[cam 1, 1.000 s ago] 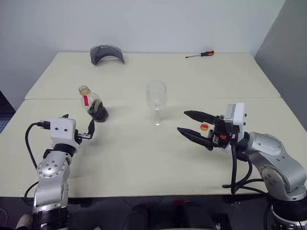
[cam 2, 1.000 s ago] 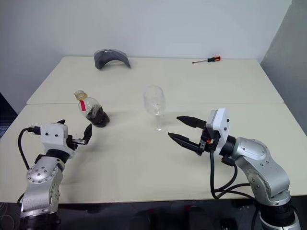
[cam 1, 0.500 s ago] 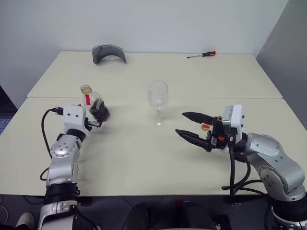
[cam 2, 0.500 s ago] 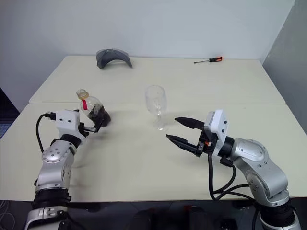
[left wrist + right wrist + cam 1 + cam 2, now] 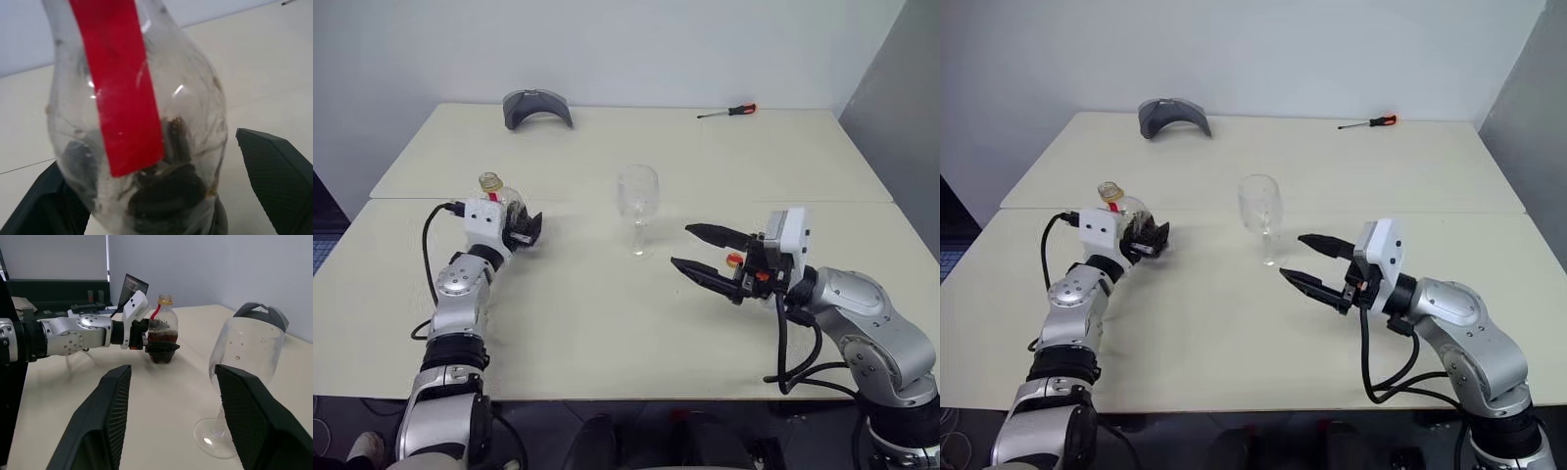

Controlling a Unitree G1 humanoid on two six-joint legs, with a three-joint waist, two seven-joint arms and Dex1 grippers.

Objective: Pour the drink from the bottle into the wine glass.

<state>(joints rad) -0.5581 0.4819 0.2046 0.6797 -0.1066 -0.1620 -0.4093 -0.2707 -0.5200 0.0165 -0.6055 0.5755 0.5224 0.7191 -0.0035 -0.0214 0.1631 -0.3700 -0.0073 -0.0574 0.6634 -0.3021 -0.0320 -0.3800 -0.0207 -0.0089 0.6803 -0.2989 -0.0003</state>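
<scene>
**Left gripper bracketing the bottle, right gripper waiting open by the glass**

The table (image 5: 607,323), cream-coloured and made of two tops butted together, is taking up most of the head views. The right arm (image 5: 862,313) is reaching in from the right side, and its gripper (image 5: 705,252) is hanging above the table with its two black fingers spread apart and nothing between them, pointing toward the middle. The left arm (image 5: 460,294) is stretching forward along the left side, and the left gripper (image 5: 1148,238) is sitting around the lower body of the bottle (image 5: 142,122). In the left wrist view its fingers (image 5: 281,171) are standing wide on either side of the bottle; whether they are touching it is not clear.

The grey curved object (image 5: 536,106) is lying at the far left of the table. The glass (image 5: 637,206) is standing upright and empty near the centre, well apart from the bottle and just beyond the right gripper's tips. The bottle is standing upright on the left part of the table, a red strip running down its neck. The drink (image 5: 161,339) is lying dark in its lower part. The screwdriver (image 5: 728,112) is lying at the far right edge.
</scene>
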